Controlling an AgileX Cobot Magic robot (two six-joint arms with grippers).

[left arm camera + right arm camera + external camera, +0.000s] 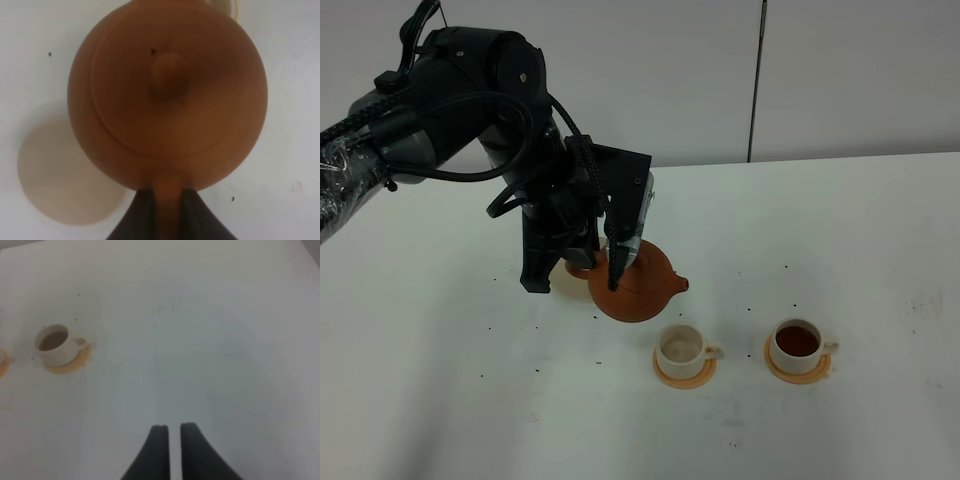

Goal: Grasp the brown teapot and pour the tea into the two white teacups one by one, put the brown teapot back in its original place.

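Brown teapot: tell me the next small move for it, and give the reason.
Probably carry the squat reddish-brown clay teapot, gripped by its handle in the left pincer, over until its spout hangs above the small white cup closest to it, then tilt. That cup looks empty, while the other white cup already holds dark tea.

A white table fills the lower part of the frame, with small dark specks scattered on it. Behind it, across the top, stands a grey wall with a dark vertical seam.
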